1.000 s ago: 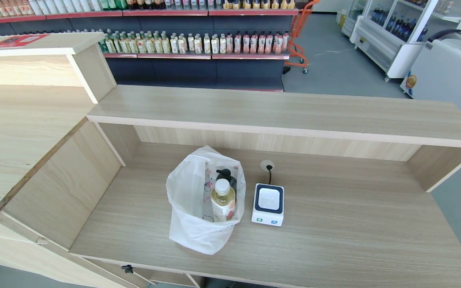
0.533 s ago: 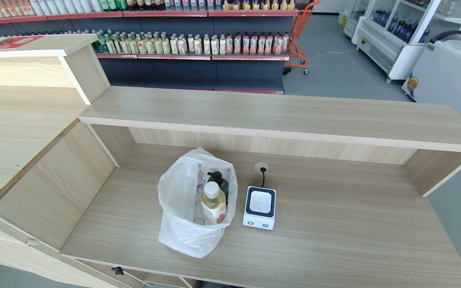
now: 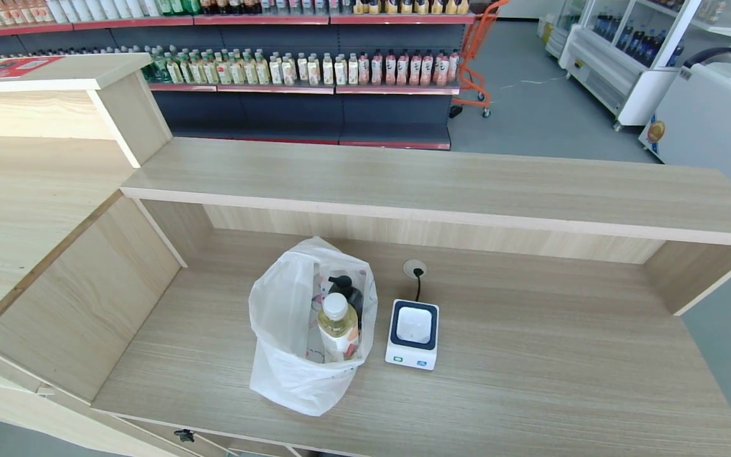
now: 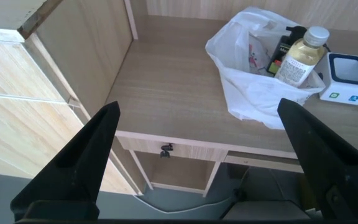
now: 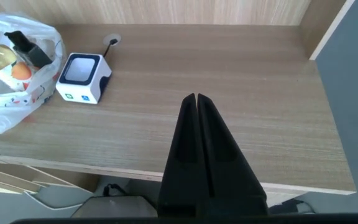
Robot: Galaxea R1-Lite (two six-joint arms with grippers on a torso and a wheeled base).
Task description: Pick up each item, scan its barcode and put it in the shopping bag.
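– What changed?
– Only the head camera swung. Left gripper (image 4: 197,112): fingers spread, empty. The shopping bag (image 3: 280,317) holds the drink bottle (image 3: 338,330), with the scanner (image 3: 412,333) at its 3 o'clock. Right gripper (image 5: 196,98): fingers pressed together. Job looks done.

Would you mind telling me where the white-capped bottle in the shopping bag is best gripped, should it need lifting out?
Probably by the neck just under the white cap, coming straight down from above: the bottle stands upright, and the shopping bag and the black pump bottle crowd its sides.
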